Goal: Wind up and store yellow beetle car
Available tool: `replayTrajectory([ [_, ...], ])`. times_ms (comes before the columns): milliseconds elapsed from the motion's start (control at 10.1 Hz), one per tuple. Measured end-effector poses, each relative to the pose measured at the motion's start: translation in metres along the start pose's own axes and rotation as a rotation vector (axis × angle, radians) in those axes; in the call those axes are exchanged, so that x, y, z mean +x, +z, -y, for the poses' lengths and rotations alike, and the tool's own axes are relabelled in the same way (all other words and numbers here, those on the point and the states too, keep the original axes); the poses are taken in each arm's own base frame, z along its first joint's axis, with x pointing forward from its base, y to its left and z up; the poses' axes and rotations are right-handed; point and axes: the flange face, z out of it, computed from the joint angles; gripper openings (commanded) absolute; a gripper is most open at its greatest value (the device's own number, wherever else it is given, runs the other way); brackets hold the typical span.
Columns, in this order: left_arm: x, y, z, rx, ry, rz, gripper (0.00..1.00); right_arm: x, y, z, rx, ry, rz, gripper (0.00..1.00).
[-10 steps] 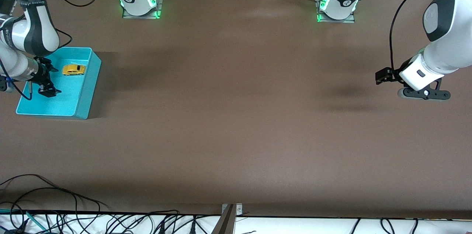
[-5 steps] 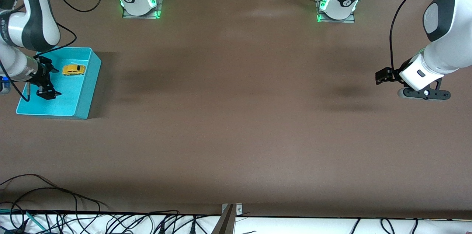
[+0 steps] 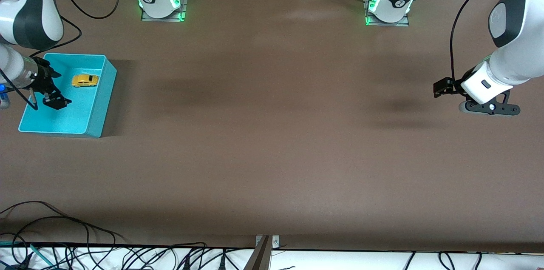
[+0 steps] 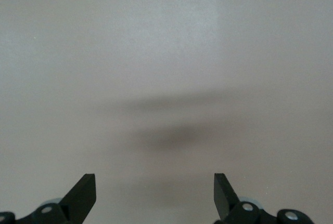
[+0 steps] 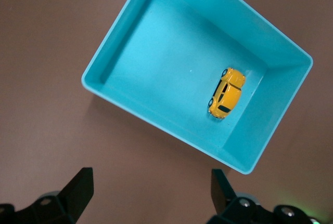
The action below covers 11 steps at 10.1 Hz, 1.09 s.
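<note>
The yellow beetle car (image 3: 85, 80) stands on its wheels inside the turquoise bin (image 3: 101, 102), in the part of the bin farther from the front camera. The right wrist view looks down on the car (image 5: 226, 93) and the bin (image 5: 166, 52) from well above. My right gripper (image 3: 55, 101) hangs open and holds nothing, with its tips (image 5: 151, 180) over bare table just outside the bin's wall. My left gripper (image 3: 489, 108) waits at the left arm's end of the table, open over bare table (image 4: 155, 182).
Both arm bases (image 3: 160, 2) (image 3: 389, 4) stand along the table's edge by the robots. Loose cables (image 3: 63, 227) trail over the table corner nearest the front camera at the right arm's end. The brown table (image 3: 272, 134) stretches wide between the bin and the left gripper.
The right arm has drawn back and up from the bin, its gripper shifting slightly toward the bin's outer wall. The car and the left arm have not moved.
</note>
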Motion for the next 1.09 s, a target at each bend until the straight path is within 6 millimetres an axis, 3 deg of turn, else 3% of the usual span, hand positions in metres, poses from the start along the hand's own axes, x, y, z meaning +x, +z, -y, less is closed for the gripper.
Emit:
replayTrajectory([
  [494, 0.001, -0.003, -0.002, 0.001, 0.005, -0.007, 1.00, -0.023, -0.073, -0.006, 0.088, -0.398, 0.143, 1.00],
  [791, 0.002, -0.004, -0.005, -0.042, -0.005, -0.013, 1.00, -0.036, -0.109, -0.005, 0.252, -0.435, 0.289, 1.00],
  [1087, 0.002, -0.004, -0.008, -0.071, -0.011, -0.015, 1.00, -0.032, -0.118, -0.016, 0.292, -0.444, 0.357, 1.00],
])
